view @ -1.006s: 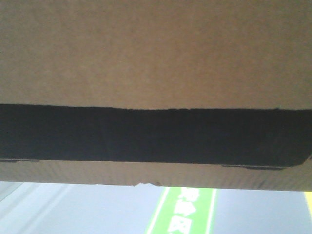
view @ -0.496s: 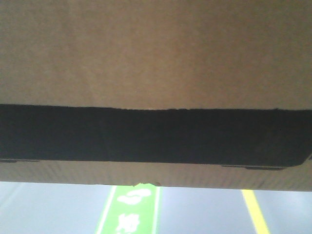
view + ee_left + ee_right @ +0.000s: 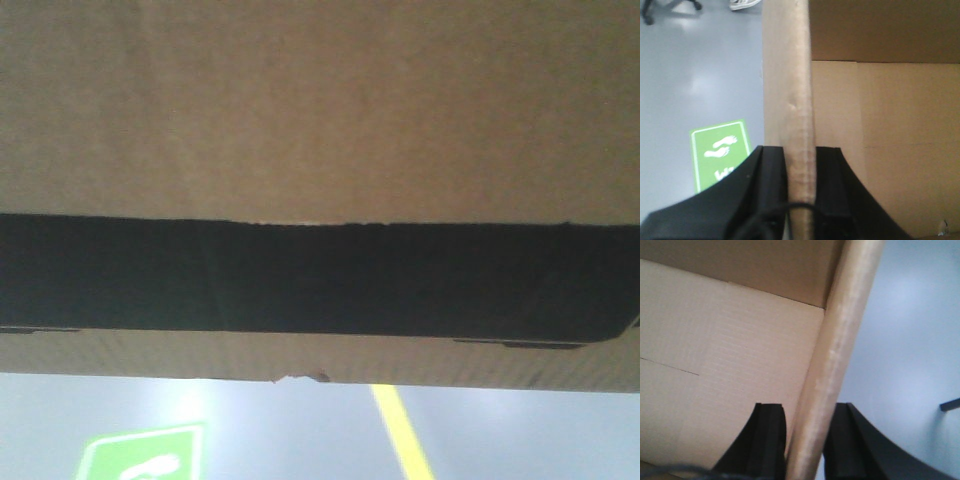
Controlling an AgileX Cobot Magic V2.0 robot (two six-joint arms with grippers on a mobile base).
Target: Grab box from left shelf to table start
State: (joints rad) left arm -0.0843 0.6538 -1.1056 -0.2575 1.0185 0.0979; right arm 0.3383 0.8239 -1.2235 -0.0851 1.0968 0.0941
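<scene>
The brown cardboard box (image 3: 320,110) with its wide black panel fills most of the front view, held up above the grey floor. My left gripper (image 3: 799,160) is shut on the box's left wall (image 3: 787,90), one black finger outside and one inside. On the opposite side my right gripper (image 3: 807,420) is shut on the box's right wall (image 3: 840,340) in the same way. The box's pale inside (image 3: 715,365) shows in both wrist views. The left shelf and the table are out of view.
Grey floor lies under the box, with a green footprint sign (image 3: 140,455) at lower left and a yellow line (image 3: 400,430) running toward the lower right. A shoe (image 3: 742,4) and a chair base (image 3: 670,7) show at the top of the left wrist view.
The box stays fixed in the front view while the floor slides past: the green sign has shifted from right to far left, and the yellow line has moved toward the middle.
</scene>
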